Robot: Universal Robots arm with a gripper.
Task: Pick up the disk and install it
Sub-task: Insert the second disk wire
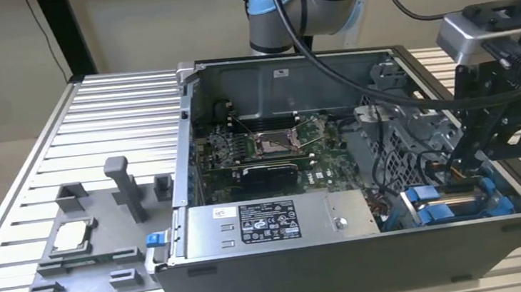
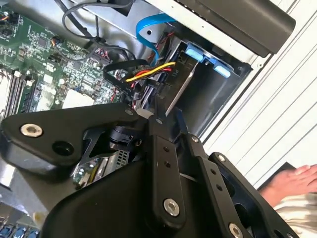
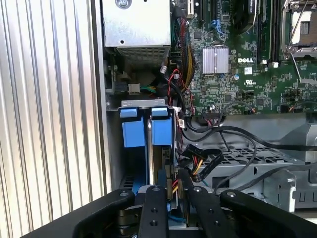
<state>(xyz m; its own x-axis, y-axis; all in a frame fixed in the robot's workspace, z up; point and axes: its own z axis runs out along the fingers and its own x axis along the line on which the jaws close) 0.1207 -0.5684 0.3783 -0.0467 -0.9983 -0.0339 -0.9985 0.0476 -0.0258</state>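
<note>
Disk (image 1: 458, 207) with blue plastic bracket, standing on edge in the drive bay at the lower corner of the open computer case (image 1: 283, 273), toward the exterior view's right. Tool (image 1: 456, 170) lowered straight above that bay, black fingers open around the drive's top edge; not clamped on it, though contact itself hidden. Grey power supply box (image 1: 268, 223) with black label just beside the bay; motherboard (image 1: 271, 152) further in. Grey fixture tray (image 1: 90, 256) with a small square chip on the slatted surface (image 1: 115, 124), well apart.

Second wrist view: silver edge of the disk (image 2: 179, 89) running down between blue tabs, yellow-red cable bundle (image 2: 148, 73) pressing close beside it. A person's hand (image 2: 292, 181) resting outside the case.

First wrist view: thin metal edge of the disk (image 3: 149, 148) between two blue bracket tabs, tool (image 3: 171, 198) straddling it, bay walls tight on both sides, cables (image 3: 198, 166) crowding one flank.

Judged rigid, moderately heavy, smooth-sided and shock-sensitive; best held across the flat faces. Little side room; free movement only straight upward.
</note>
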